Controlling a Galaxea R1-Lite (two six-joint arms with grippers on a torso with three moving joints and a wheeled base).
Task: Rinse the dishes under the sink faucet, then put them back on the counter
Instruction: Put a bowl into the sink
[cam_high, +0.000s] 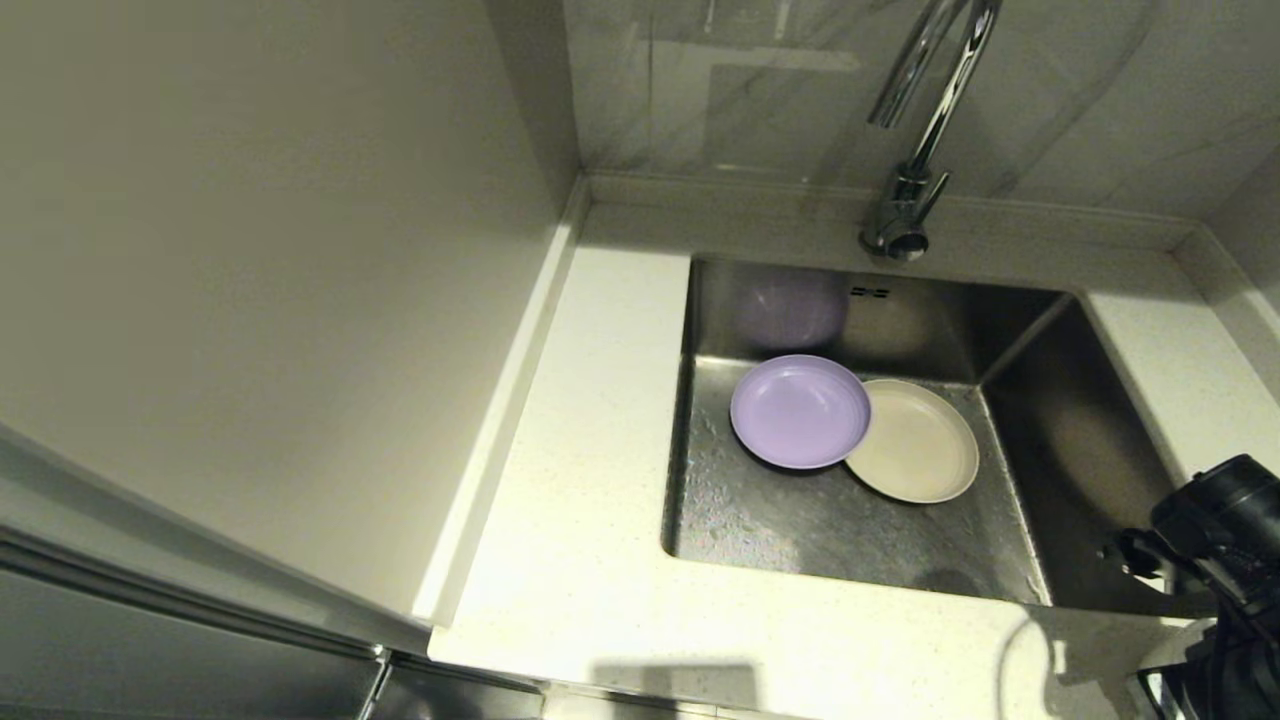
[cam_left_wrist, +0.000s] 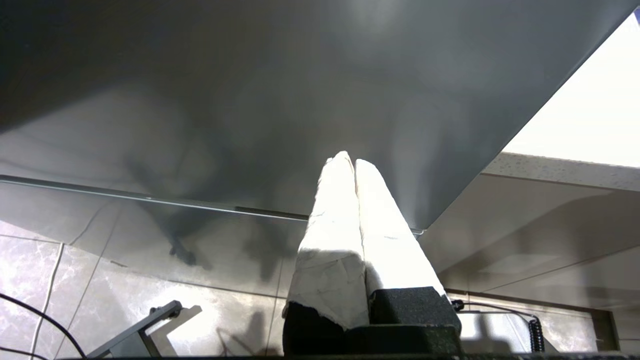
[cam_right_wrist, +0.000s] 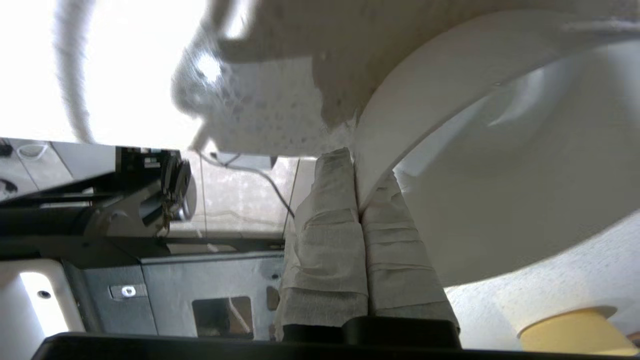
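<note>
The lilac-purple plate (cam_high: 799, 410) lies in the sink (cam_high: 800, 520), its rim overlapping the cream-beige plate (cam_high: 915, 440) beside it. The chrome faucet (cam_high: 925, 120) rises behind the basin, and no water shows. The right wrist view shows my right gripper (cam_right_wrist: 355, 160) shut on the rim of the white bowl (cam_right_wrist: 500, 175), with speckled counter (cam_right_wrist: 550, 290) close behind it; whether the bowl touches it I cannot tell. My right arm (cam_high: 1220, 540) is at the counter's front right corner. My left gripper (cam_left_wrist: 347, 162) is shut and empty, parked low beside a dark cabinet front.
White speckled counter (cam_high: 590, 500) frames the basin, with a wide strip on the left and a raised back edge. A tall pale wall panel (cam_high: 250, 250) stands at the left. A yellow-beige round object (cam_right_wrist: 570, 330) sits near the bowl in the right wrist view.
</note>
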